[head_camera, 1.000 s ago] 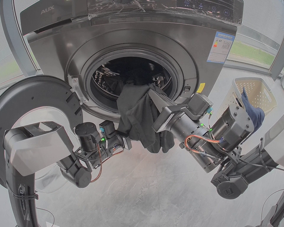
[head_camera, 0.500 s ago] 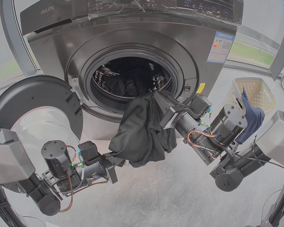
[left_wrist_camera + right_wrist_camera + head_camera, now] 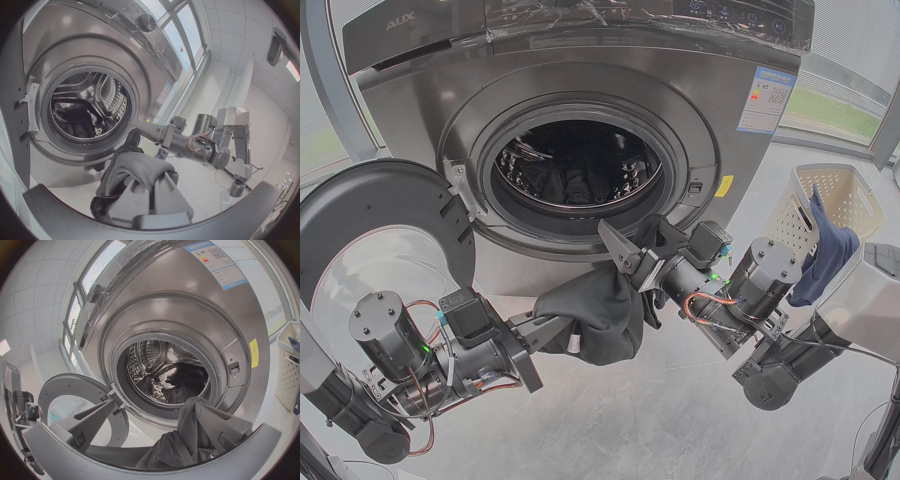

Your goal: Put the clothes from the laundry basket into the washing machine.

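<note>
Left gripper [image 3: 565, 324] is pinching one end of the black garment [image 3: 603, 306], fingers pressed together on the cloth, with fabric bunching over the fingertips in the left wrist view. The garment is sagging in the air between the two grippers, off the floor [image 3: 625, 412]. Right gripper [image 3: 631, 228] is sitting just up and to the right of the left one, spread wide apart and clamping nothing. The garment's other end is draping over one finger [image 3: 218, 424], while the other finger [image 3: 93, 418] is standing bare. Just beyond the right gripper the washing machine [image 3: 581, 81] is facing the robot, its round opening [image 3: 575, 165] ahead of both grippers and the black garment hanging outside the drum. Dark clothes [image 3: 569, 184] are lying inside the drum. The door [image 3: 381, 212] is hanging open, beyond and to the left of the left gripper. The laundry basket [image 3: 850, 194] is standing on the floor to the right of the right gripper, well apart from it and beside the machine, with a blue garment [image 3: 831, 250] draping over its near rim.
</note>
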Motion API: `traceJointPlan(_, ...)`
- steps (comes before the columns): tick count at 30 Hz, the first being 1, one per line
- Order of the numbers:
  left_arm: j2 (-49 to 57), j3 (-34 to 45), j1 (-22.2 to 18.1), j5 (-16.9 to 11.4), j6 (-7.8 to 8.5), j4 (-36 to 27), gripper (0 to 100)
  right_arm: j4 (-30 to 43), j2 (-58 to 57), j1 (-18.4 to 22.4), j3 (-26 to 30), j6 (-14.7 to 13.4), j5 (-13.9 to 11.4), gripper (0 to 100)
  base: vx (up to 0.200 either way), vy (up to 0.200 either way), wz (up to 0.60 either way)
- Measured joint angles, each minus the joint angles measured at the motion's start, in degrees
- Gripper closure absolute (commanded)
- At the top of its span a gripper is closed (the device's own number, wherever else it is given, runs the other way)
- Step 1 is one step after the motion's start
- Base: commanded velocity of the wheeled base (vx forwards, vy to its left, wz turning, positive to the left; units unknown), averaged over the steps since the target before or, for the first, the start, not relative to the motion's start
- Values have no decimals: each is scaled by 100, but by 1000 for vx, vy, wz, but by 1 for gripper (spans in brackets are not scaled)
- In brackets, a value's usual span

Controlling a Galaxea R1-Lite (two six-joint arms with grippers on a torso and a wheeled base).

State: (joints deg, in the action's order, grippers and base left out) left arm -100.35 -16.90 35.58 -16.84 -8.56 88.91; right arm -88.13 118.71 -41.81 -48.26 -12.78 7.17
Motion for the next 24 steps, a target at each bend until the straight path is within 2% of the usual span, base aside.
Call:
traceJointPlan(2, -17, -93, -39, 48, -33, -1, 100, 0, 6, -7, 48, 13, 0, 0, 0, 0, 0)
traceJointPlan(5, -74, -276, -122, 261, -69, -4, 100, -1, 4, -13, 168, 33, 7, 0, 0, 0, 0)
traceJointPlan(10, -194, -647, -266, 712, -127, -9, 100, 2, -2, 0, 518, 49, 5, 0, 0, 0, 0)
traceJointPlan(15, -251, -969, -350, 914, -307, -4, 100, 16, 20, 0, 896, 57, 5, 0, 0, 0, 0)
traceJointPlan(19, -260, -1172, -406, 1098, -343, 0, 100, 13, 129, -33, 1106, 57, 2, 0, 0, 0, 0)
traceJointPlan(24, -260, -1306, -422, 1153, -345, 2, 100, 5, 345, -66, 1290, 51, -13, 0, 0, 0, 0)
